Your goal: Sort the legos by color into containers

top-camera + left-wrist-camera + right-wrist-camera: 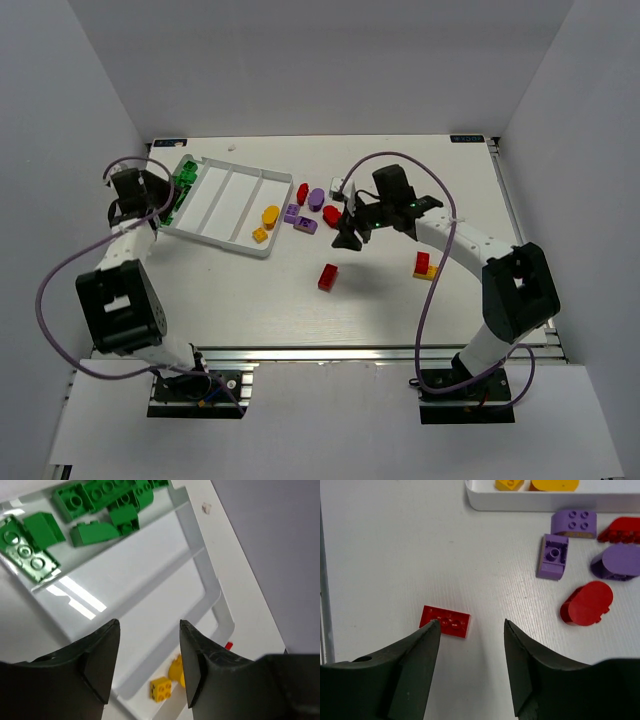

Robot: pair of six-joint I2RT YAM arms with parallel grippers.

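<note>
White matte table [250, 300], pale grey walls [300, 60] on three sides. Glossy white plastic tray [228, 200] at far left, set aslant, its four long slots running far to near. Studded green bricks [95, 505] along leftmost slot; yellow bricks [270, 215] at near end of rightmost. Purple bricks [552, 556] and rounded red bricks [586, 602] loose beside tray. Flat red brick [445, 621] on table under right gripper [470, 630], long axis crosswise in wrist view; fingers apart, empty. Left gripper [147, 630] above tray, fingers apart, empty.

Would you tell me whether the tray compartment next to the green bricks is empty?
Empty: the compartment beside the green bricks shows only bare white floor in the top and left wrist views.
</note>
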